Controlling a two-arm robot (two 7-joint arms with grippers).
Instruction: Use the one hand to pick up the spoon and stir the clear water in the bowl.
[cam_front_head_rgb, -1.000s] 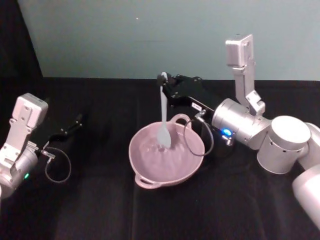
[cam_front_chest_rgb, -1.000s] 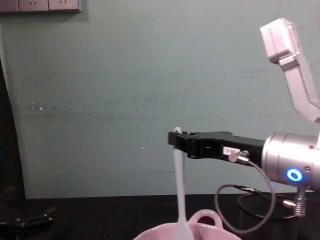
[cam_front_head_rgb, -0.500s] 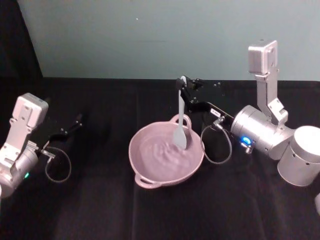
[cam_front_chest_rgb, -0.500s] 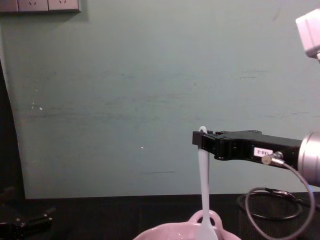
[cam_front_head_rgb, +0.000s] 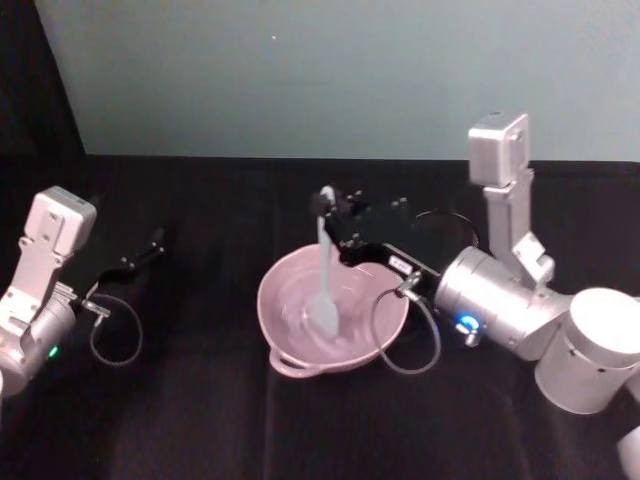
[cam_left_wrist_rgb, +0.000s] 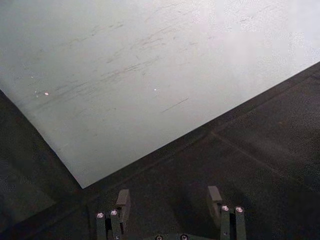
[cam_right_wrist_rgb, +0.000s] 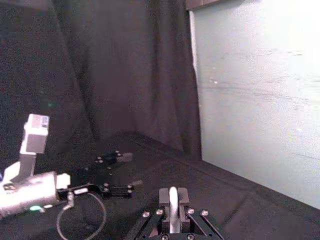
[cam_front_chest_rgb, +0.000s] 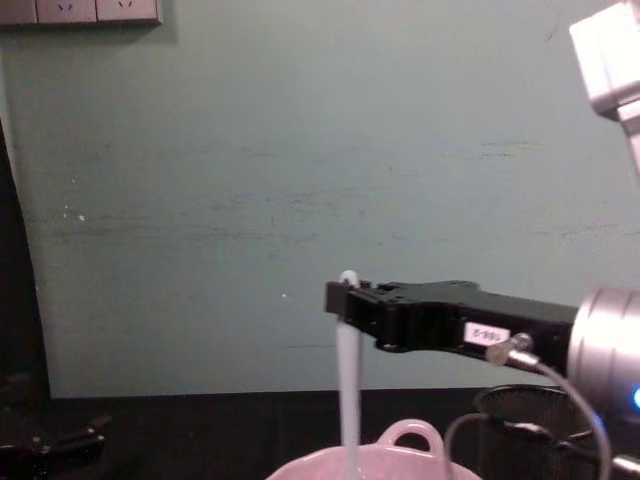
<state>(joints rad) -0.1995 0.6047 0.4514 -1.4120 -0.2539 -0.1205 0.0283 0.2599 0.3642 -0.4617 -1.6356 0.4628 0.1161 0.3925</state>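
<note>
**Spoon hung straight down into the bowl, pinched at its top**

The right gripper (cam_front_head_rgb: 335, 213) stood over the bowl (cam_front_head_rgb: 283, 355), reaching in from the bowl's right side. Its fingers (cam_front_chest_rgb: 352, 303) were closed on the very top of the spoon (cam_front_head_rgb: 324, 275). From that pinch the spoon's long axis ran almost straight down. The scoop lay directly below the fingers, dipped in the water near the bowl's middle.

To my eye the stirring was under way. The coming sweep turned on holding the handle upright and the scoop inside the rim, circling without knocking the bowl's wall.

The left gripper (cam_front_head_rgb: 148, 246) sat low by the tabletop (cam_front_head_rgb: 200, 420), well to the left of the bowl, fingers apart and holding nothing. The right one was far nearer the bowl.
</note>
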